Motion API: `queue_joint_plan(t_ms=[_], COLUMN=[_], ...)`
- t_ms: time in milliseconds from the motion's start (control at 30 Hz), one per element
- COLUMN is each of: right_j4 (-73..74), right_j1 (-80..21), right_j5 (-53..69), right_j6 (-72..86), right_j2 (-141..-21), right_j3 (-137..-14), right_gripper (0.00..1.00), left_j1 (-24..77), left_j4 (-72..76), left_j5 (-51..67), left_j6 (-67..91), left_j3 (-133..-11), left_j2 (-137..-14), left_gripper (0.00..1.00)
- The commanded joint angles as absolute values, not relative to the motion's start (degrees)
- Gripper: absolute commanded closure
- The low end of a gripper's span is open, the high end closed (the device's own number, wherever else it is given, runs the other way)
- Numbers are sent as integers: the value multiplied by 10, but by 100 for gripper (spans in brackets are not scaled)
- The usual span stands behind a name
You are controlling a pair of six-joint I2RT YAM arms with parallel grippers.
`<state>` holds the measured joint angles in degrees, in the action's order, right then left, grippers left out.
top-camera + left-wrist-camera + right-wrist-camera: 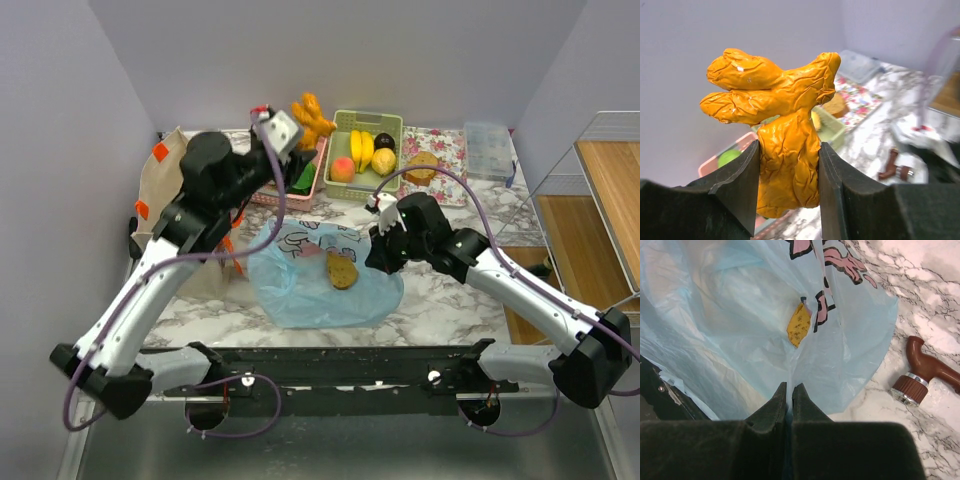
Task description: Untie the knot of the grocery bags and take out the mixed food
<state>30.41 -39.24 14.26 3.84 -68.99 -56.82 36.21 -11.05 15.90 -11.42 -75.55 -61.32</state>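
My left gripper point(297, 128) is raised over the back of the table and shut on a knobbly orange carrot-like piece point(312, 116). The left wrist view shows the piece point(782, 115) clamped between both fingers of the left gripper point(788, 170). The light blue plastic bag point(315, 290) lies slack on the marble table. A brownish-orange piece point(343, 271) sits in it. My right gripper point(380, 256) is shut on the bag's right edge. In the right wrist view the right gripper point(790, 388) pinches the film of the bag point(730, 320), and the piece point(799, 324) shows through it. No knot shows.
A pink basket point(284, 195) below my left gripper holds a green round thing point(729, 157). A green basket point(340, 128) holds bananas and fruit. A floral tray point(448, 145), a clear box point(487, 135), a beige tote point(172, 175) and a brown handle point(920, 372) are nearby.
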Motion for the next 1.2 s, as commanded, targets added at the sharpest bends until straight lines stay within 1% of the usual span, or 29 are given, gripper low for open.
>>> queue_joint_plan(t_ms=[0, 100, 233, 333, 467, 533, 600, 633, 667, 733, 800, 833, 867, 900, 967, 1000, 1033, 1067, 1167], right_j4=[305, 323, 358, 355, 350, 347, 344, 344, 345, 344, 341, 339, 336, 333, 325, 323, 318, 313, 304], right_j1=[-389, -389, -389, -389, -389, -389, -389, -389, -389, -389, -389, -389, -389, -389, -389, -389, -389, -389, -389], right_j5=[163, 177, 201, 169, 168, 165, 160, 158, 155, 153, 155, 155, 154, 152, 144, 140, 135, 129, 121], right_j6=[6, -28, -93, -94, -87, -84, -86, -87, -88, -87, -88, -87, -87, -86, -84, -84, -82, -79, -76], right_j2=[-687, -689, -691, -692, -704, -709, -714, -716, -719, -723, -725, -727, -728, -729, -730, -732, -733, -735, -740], right_j3=[-553, -552, -560, -562, -579, -586, -591, -593, -596, -601, -603, -605, -606, -607, -609, -612, -616, -620, -642], right_gripper=[99, 99, 99, 99, 99, 99, 99, 99, 99, 99, 99, 100, 100, 99, 99, 98, 92, 83, 67], left_j1=[287, 248, 207, 191, 177, 172, 171, 171, 169, 162, 152, 146, 139, 134, 129, 130, 129, 130, 131], left_j4=[-213, -257, -306, -318, -371, -383, -391, -401, -407, -416, -410, -402, -390, -377, -354, -346, -339, -332, -334], left_j5=[99, 62, 42, 29, 38, 47, 46, 43, 40, 54, 76, 95, 115, 140, 198, 235, 271, 311, 390], left_j6=[-99, -96, -96, -113, -111, -103, -115, -119, -120, -111, -94, -87, -78, -71, -70, -74, -75, -73, -56], left_j3=[-872, -941, -1014, -1054, -1151, -1184, -1203, -1213, -1221, -1220, -1199, -1181, -1161, -1136, -1086, -1062, -1033, -1004, -945], left_j2=[-765, -874, -997, -1075, -1176, -1208, -1231, -1241, -1249, -1245, -1219, -1197, -1173, -1144, -1080, -1049, -1013, -978, -906], left_gripper=[87, 85, 82, 81, 79, 77, 70, 61, 48, 29, 19, 17, 4, 2, 2, 2, 1, 1, 2])
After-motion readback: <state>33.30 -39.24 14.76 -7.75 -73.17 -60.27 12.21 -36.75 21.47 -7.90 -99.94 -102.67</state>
